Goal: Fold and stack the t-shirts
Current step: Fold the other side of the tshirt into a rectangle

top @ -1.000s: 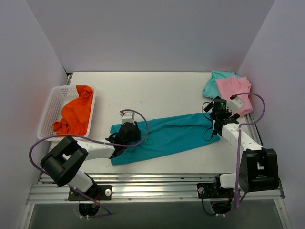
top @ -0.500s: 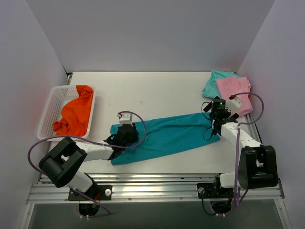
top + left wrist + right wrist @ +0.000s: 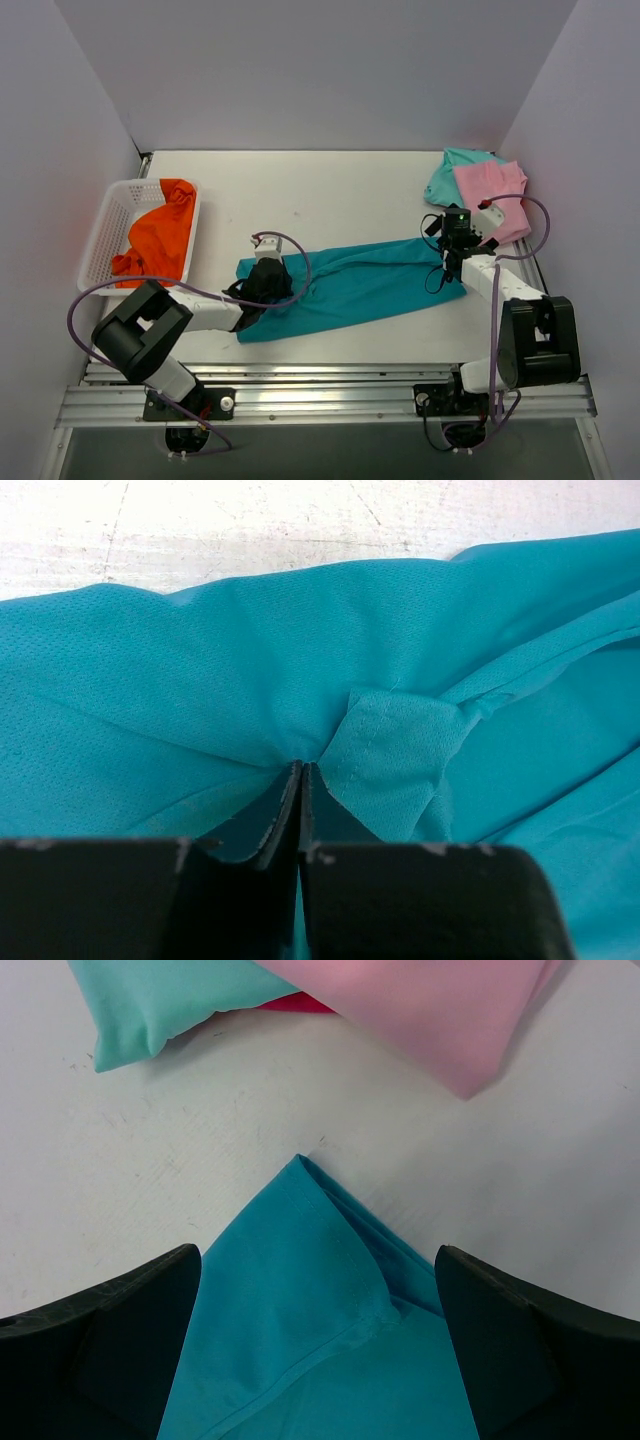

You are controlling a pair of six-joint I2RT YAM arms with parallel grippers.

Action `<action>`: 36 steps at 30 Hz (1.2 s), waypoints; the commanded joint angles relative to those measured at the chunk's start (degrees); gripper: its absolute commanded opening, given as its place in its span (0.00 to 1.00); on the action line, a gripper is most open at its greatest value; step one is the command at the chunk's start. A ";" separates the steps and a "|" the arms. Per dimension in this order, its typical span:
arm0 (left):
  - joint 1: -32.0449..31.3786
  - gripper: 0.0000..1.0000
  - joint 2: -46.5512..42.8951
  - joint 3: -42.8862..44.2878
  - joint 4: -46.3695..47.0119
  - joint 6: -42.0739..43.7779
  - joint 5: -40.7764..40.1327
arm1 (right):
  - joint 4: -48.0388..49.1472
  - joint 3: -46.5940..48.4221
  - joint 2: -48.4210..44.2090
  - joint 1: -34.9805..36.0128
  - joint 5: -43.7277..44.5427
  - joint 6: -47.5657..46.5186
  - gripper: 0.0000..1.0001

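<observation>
Teal-blue t-shirt point(image 3: 350, 285) lies across the table point(image 3: 330, 190), left end pinched in the clenched left gripper point(image 3: 301, 776), right corner between the spread jaws of the right gripper point(image 3: 316, 1260). White lattice basket point(image 3: 104, 226) holds an orange t-shirt point(image 3: 160, 240).

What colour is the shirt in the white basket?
The shirt in the basket is plain orange, best seen in the top external view.
</observation>
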 commanded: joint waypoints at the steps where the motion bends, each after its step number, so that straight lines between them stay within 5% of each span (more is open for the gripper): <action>1: 0.30 0.08 -0.83 0.54 2.54 -0.28 1.01 | 1.39 -0.15 0.61 -0.21 0.97 -0.24 0.99; 3: 0.30 0.03 -0.92 0.63 2.11 -0.28 0.75 | 1.39 -0.06 0.87 -0.21 0.88 -0.24 0.99; 25: -1.64 0.02 -8.83 -0.07 -2.73 0.77 -1.01 | 1.39 -0.76 0.26 -0.21 0.97 -0.33 0.99; 33: -1.55 0.56 -4.36 2.64 -2.11 1.65 -2.42 | 1.48 -0.94 0.35 -0.21 0.97 -0.33 0.99; 36: -1.46 0.61 -2.25 4.32 -1.33 2.53 -1.89 | 1.65 -0.85 0.61 -0.12 1.14 -0.33 0.99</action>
